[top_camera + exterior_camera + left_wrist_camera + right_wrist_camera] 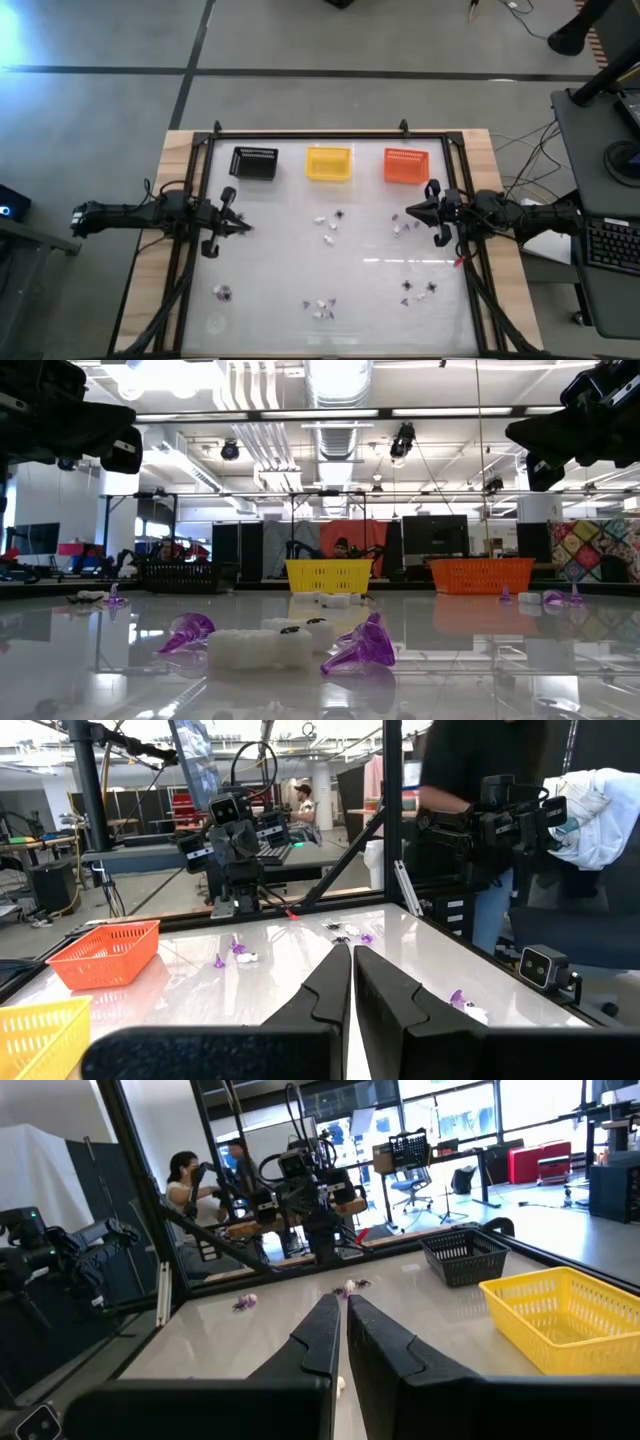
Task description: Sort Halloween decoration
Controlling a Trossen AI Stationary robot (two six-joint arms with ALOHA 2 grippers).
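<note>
Purple bit — tip up-right, tilted

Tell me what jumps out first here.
Three small slatted plastic baskets line the table's far edge: black, yellow, orange. Tiny white, black and purple trinkets lie scattered in clusters across the glossy white tabletop. The left claw and right claw hover shut at opposite sides, holding nothing.

Grey floor – desk with keyboard at right – ceiling strip lights.

Closed fingers point across the table at purple trinkets (orange basket beside)
</note>
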